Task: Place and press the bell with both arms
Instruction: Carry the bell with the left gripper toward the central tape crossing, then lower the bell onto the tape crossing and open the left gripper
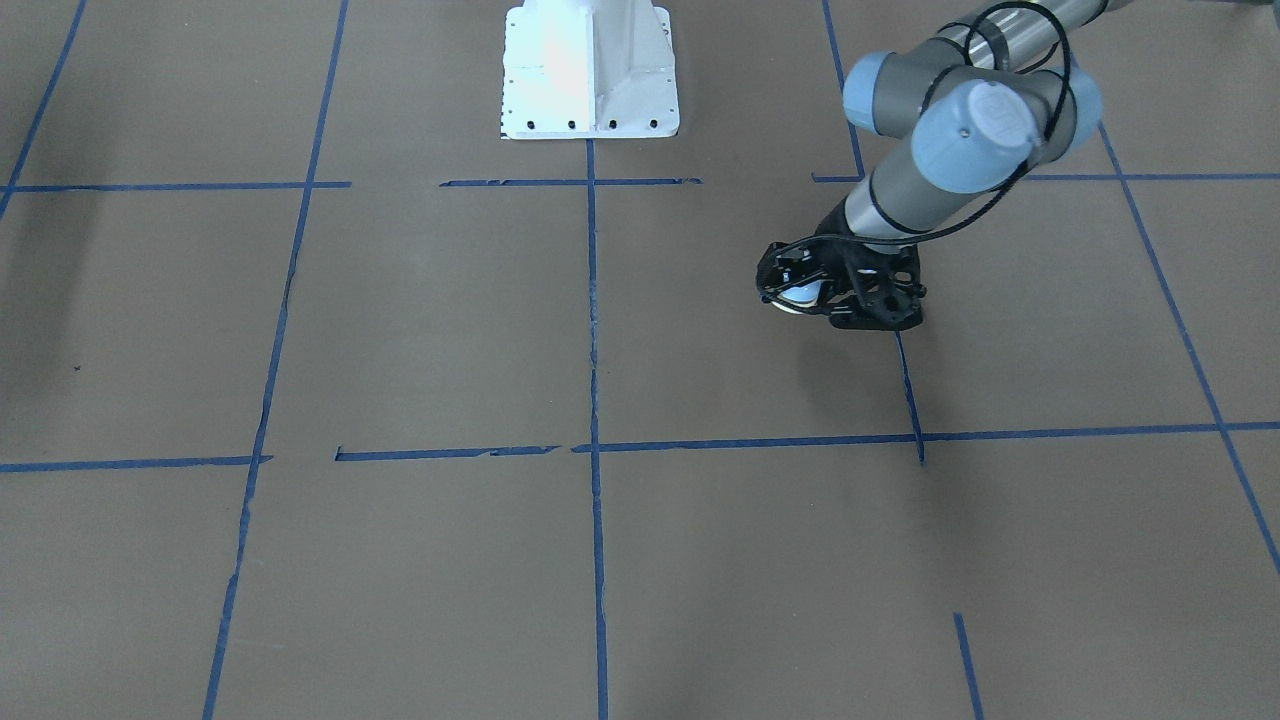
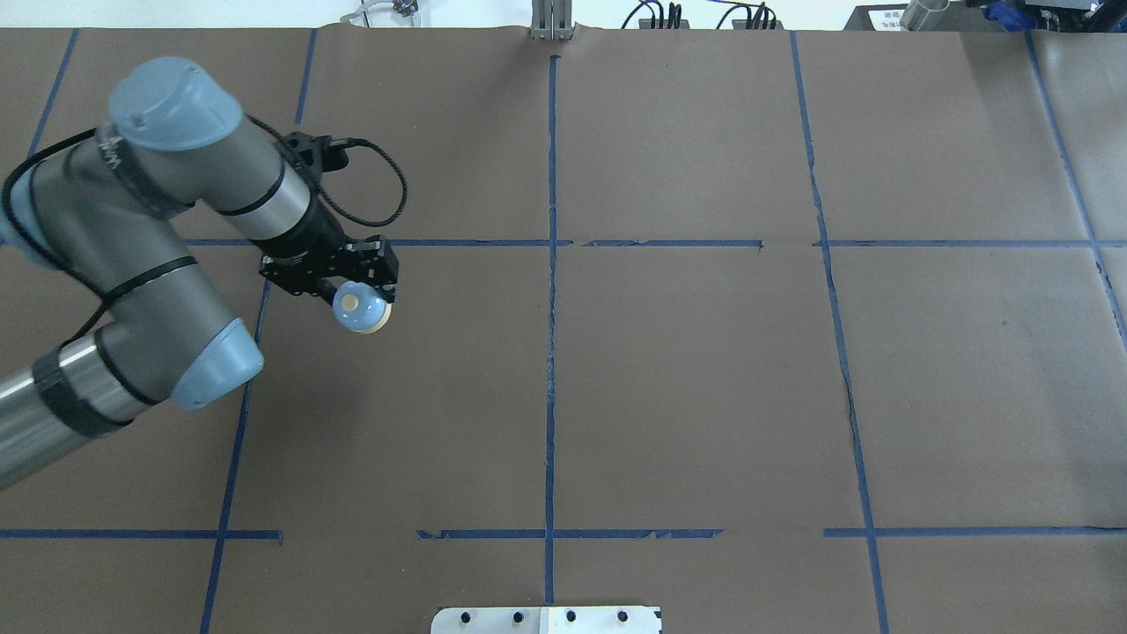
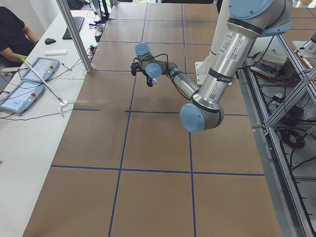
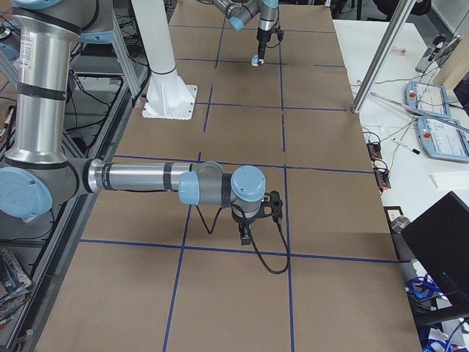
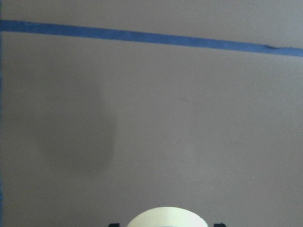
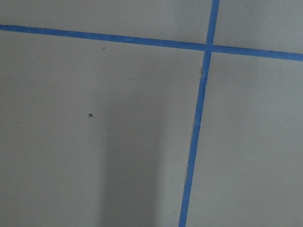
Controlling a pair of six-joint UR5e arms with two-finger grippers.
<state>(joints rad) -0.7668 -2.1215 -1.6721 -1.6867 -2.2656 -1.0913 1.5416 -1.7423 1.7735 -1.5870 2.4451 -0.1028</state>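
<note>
The one bell [image 2: 361, 308], a small light-blue dome with cream button and cream base ring, is clamped in the tip of the left gripper [image 2: 357, 296], close to the brown table [image 2: 687, 379] on the robot's left side, and of the two grippers, for the right gripper [image 4: 246, 237] I cannot tell if it is apart or together.
</note>
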